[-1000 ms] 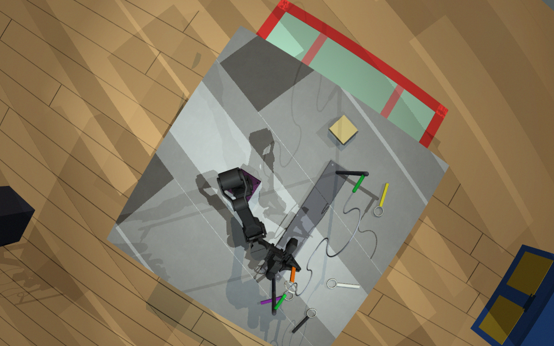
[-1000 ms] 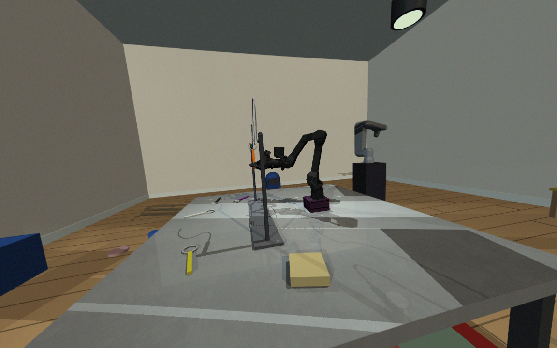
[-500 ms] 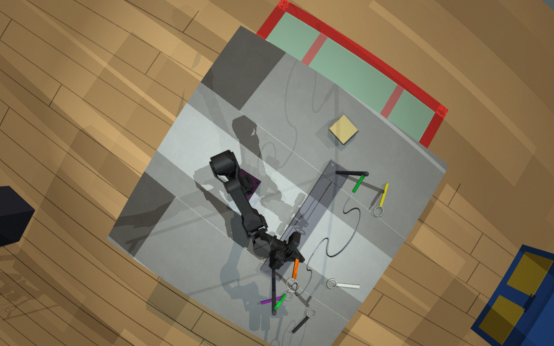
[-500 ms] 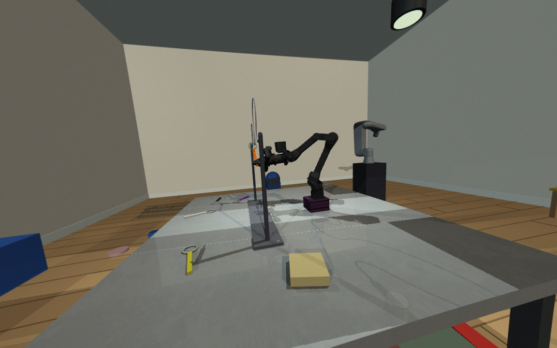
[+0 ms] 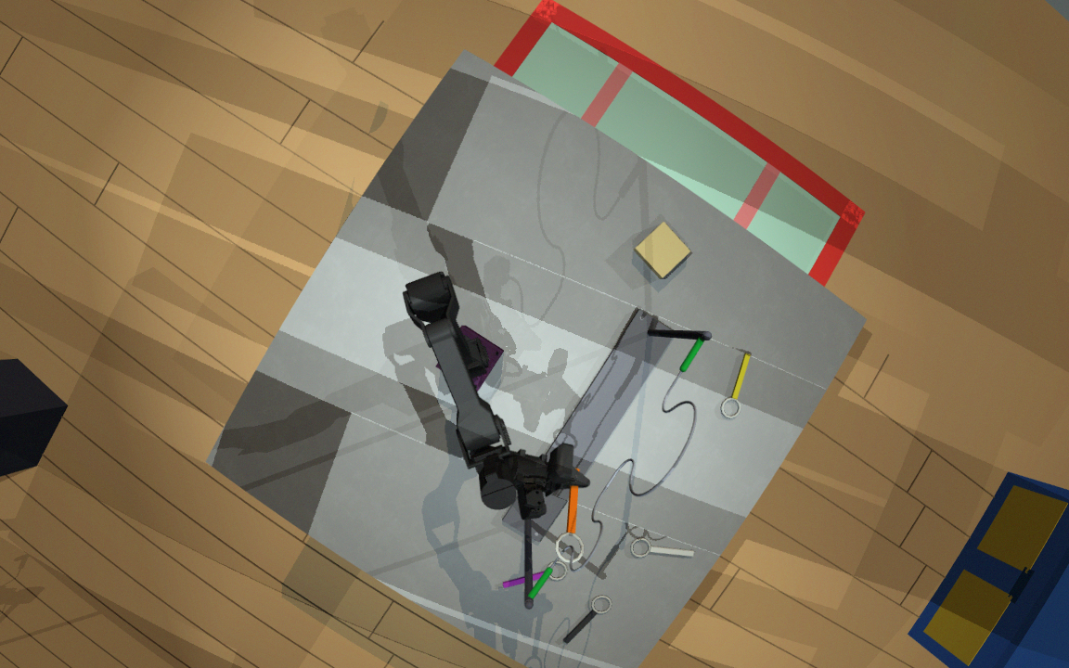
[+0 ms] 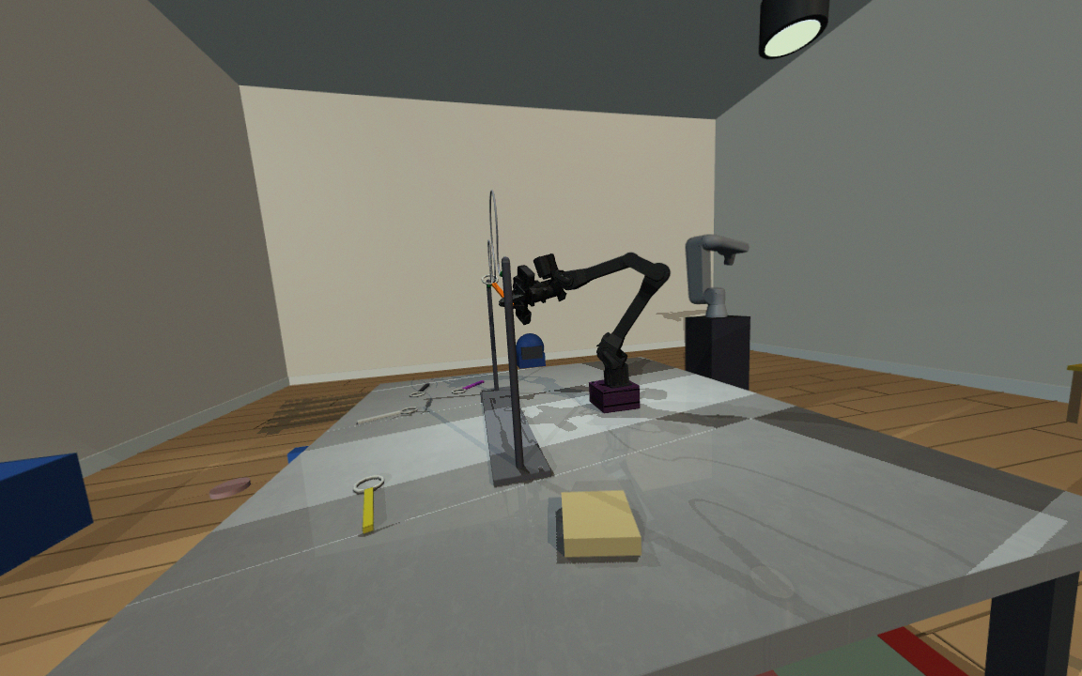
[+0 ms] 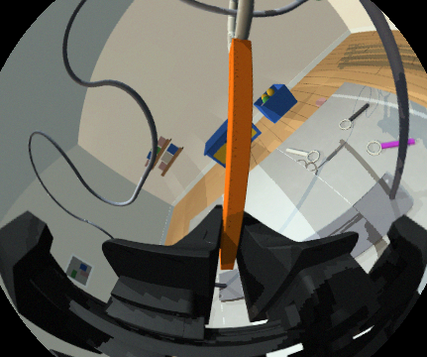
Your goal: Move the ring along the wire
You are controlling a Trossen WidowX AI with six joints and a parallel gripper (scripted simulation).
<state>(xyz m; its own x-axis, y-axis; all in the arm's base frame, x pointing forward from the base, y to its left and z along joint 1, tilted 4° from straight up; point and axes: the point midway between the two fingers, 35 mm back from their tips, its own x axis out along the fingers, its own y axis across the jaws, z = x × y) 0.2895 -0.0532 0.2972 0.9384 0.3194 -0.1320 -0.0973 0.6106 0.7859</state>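
Observation:
My gripper is shut on the orange handle. The handle tilts up and away from the fingers in the exterior view. The ring is at its far end, around or over the grey wire, just past the green part near the lower post. The ring is mostly cut off in the wrist view; whether it touches the wire cannot be told. The other green part is by the upper post.
Loose rings with yellow, white, black and purple handles lie on the table. A pale yellow block lies beyond the upper post. The wire rises in tall curves above the base.

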